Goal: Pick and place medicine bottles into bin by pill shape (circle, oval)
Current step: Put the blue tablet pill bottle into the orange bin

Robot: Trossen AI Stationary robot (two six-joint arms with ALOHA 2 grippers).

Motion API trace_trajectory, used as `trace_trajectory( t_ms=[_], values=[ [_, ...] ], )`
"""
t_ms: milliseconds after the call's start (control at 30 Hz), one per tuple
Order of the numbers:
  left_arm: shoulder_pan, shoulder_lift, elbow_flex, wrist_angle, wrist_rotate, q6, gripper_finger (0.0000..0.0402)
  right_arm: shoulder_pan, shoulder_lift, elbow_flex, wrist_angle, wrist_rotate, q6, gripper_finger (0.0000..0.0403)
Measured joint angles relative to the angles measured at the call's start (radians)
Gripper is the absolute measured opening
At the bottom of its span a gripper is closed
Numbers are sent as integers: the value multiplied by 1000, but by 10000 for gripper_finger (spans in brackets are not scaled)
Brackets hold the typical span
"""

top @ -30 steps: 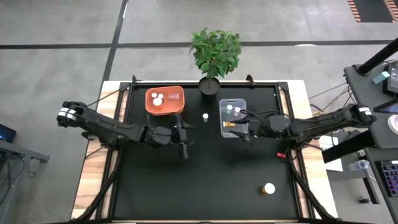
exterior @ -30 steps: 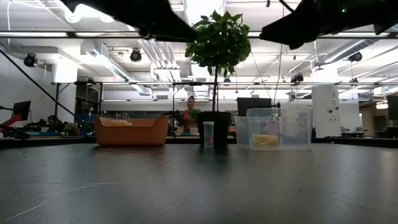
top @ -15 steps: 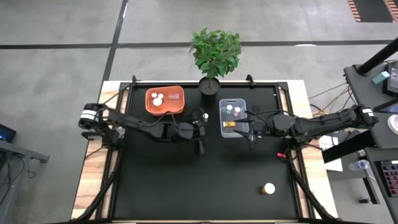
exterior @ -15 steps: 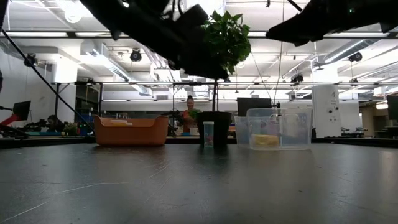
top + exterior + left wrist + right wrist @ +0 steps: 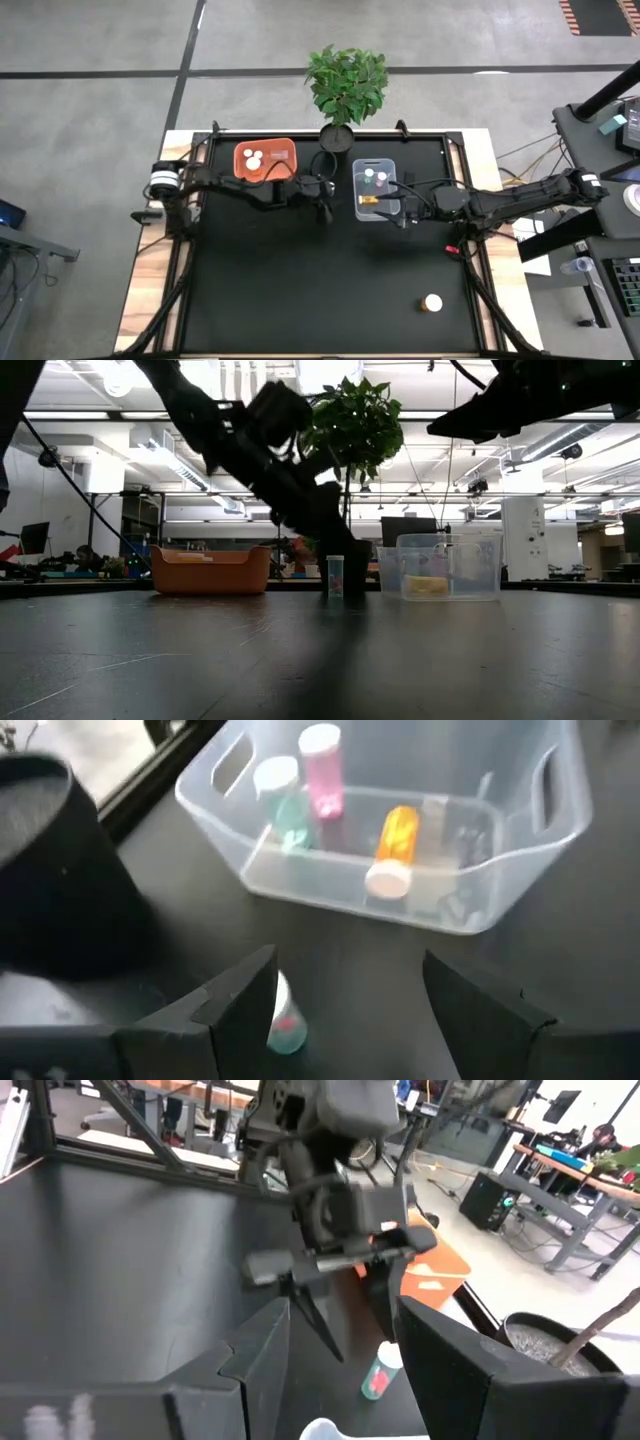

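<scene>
Two bins sit at the far side of the table point(image 5: 300, 300): one orange bin point(image 5: 265, 163) on the left and one clear plastic bin point(image 5: 375, 187) on the right.

Eight medicine bottles are countable. Three white-capped ones lie in the orange bin point(image 5: 252, 157). Three are in the clear bin: one pink point(image 5: 321, 770), one teal point(image 5: 284, 803), one amber point(image 5: 391, 852). One small bottle point(image 5: 335, 575) stands alone on the table between the bins. One white-capped bottle point(image 5: 432, 302) sits alone at the near right.

One potted plant point(image 5: 345, 88) stands at the far edge. Two arms reach in, each with one gripper: the left gripper point(image 5: 322, 208) and the right gripper point(image 5: 403, 220).
</scene>
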Motion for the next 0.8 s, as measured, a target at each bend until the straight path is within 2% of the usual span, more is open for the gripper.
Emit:
trace_trajectory(
  t_ms=[167, 500, 800],
  values=[
    [7, 41, 1, 58, -58, -8, 233, 0, 6, 0, 0, 0, 9, 176],
    [21, 45, -2, 80, -83, -1, 233, 0, 17, 0, 15, 0, 11, 176],
    [45, 106, -2, 81, -86, -39, 233, 0, 17, 0, 15, 0, 18, 176]
  ],
)
